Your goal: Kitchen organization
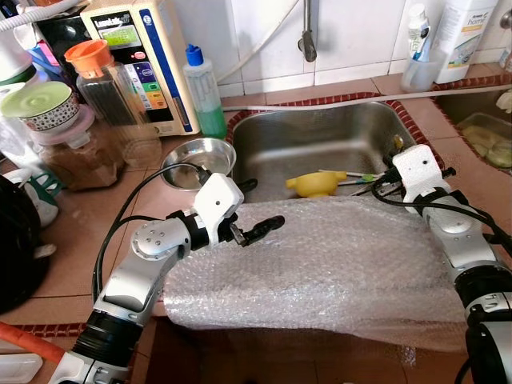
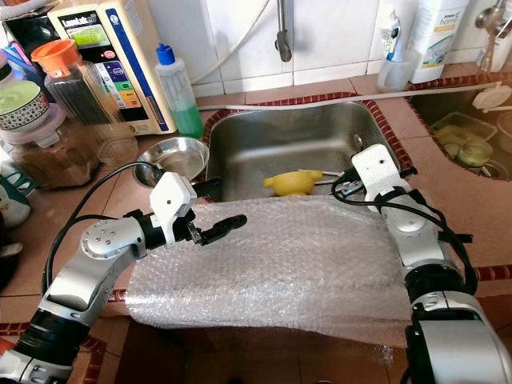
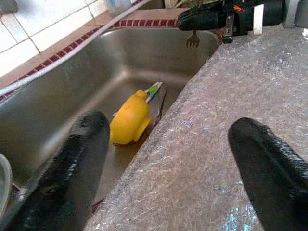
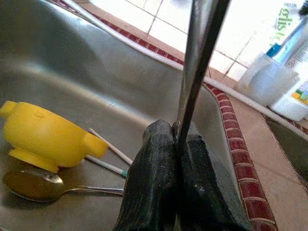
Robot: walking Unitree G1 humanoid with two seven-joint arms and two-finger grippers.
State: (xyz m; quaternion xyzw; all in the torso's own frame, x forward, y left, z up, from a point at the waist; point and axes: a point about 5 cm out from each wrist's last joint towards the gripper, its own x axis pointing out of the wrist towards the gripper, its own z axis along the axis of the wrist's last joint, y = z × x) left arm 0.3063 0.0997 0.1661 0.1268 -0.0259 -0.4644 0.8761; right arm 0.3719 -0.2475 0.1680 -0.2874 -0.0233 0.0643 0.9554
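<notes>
Right end effector [image 2: 346,189] is pinching a fork [image 4: 197,62] over the sink [image 2: 264,148]; left end effector [image 2: 232,226] is hovering wide open, empty, above bubble wrap [image 2: 304,264]. Next, probably laying the fork on the wrap.

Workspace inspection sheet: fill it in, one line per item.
Surface: tiled counter around a steel sink; bubble wrap sheet draped over the sink's front edge.
Job's things: fork pinched upright; yellow cup on its side in the sink, spoon and thin sticks beside it.
Clutter: steel bowl, green soap bottle, jars, white appliance.
Grippers: left gripper open above the wrap; right gripper shut on the fork's handle over the sink.
Cables: black cable looping along the left arm; more by the right wrist.
Surroundings: white tiled wall, tap, second basin.
</notes>
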